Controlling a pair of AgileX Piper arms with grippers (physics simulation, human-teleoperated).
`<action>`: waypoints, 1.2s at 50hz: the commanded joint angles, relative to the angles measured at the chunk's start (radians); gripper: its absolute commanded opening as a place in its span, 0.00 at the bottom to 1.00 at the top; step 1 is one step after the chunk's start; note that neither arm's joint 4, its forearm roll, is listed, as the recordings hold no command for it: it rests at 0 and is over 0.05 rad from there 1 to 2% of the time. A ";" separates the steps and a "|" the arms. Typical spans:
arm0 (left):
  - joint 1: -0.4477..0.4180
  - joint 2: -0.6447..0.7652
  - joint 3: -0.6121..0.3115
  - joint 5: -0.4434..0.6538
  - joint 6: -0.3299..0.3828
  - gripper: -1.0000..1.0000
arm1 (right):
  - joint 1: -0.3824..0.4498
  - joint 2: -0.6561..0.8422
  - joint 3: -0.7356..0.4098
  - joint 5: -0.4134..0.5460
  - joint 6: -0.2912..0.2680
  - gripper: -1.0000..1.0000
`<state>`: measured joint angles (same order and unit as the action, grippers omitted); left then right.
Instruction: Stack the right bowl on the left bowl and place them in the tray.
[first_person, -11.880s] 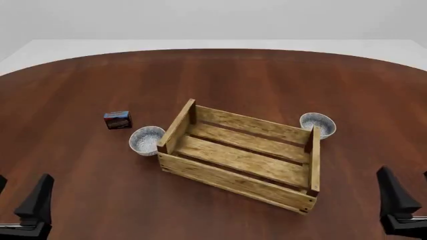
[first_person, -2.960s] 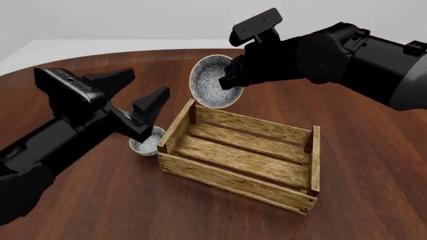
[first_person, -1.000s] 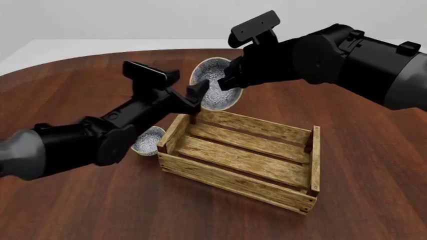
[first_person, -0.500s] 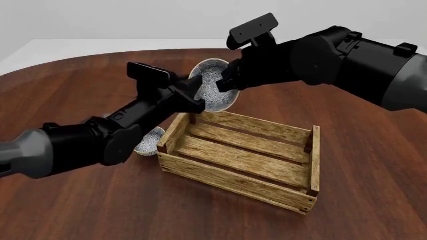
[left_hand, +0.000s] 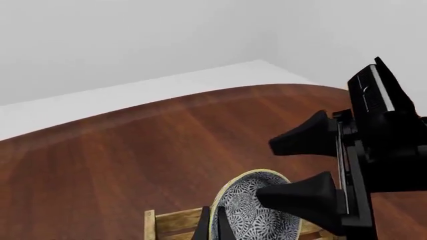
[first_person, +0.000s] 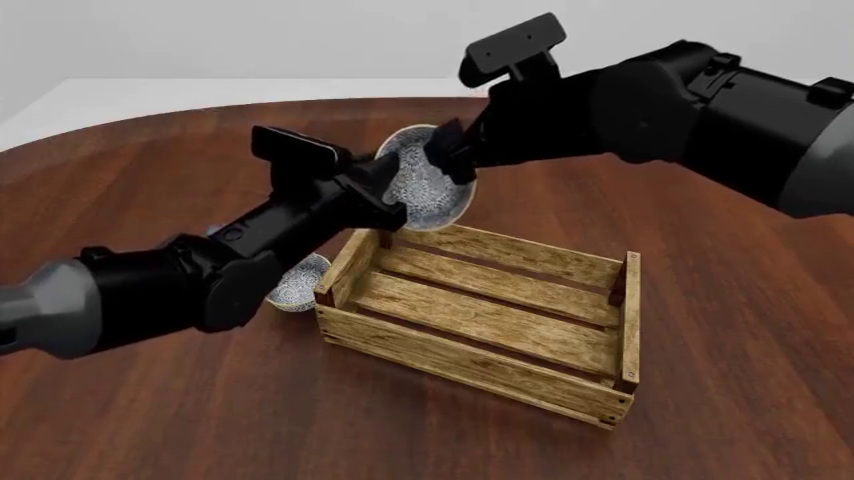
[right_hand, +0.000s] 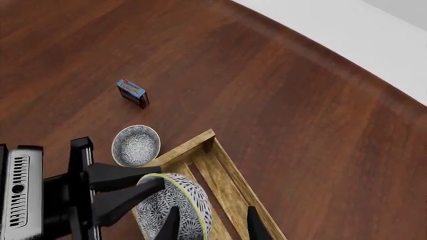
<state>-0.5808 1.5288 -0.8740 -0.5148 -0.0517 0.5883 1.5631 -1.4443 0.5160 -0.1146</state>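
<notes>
Moved in since half a second back: left gripper (first_person: 387, 200) now pinching the right bowl (first_person: 424, 186), right gripper (first_person: 451, 158) spread, up over the tray (first_person: 483, 345) left-far corner; left bowl (first_person: 296, 280) nearer left arm.

The front view looks down the table; both wrist views, close in, share the raised bowl (first_person: 424, 190) and tray (first_person: 487, 305).

Patterned right bowl (first_person: 430, 187) tilted midair, left bowl (first_person: 296, 282) beside tray (first_person: 487, 320).
</notes>
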 joint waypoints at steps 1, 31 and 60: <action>0.015 -0.017 -0.022 0.027 0.012 0.00 | 0.012 -0.103 0.061 -0.028 0.009 1.00; 0.099 0.000 -0.069 0.069 0.044 0.00 | 0.007 -0.123 0.060 -0.024 0.008 1.00; 0.199 -0.188 0.009 0.199 0.068 0.00 | -0.003 -0.136 0.064 -0.024 -0.001 1.00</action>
<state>-0.4129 1.4375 -0.8925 -0.3797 0.0120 0.5759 1.5230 -1.4455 0.5236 -0.1139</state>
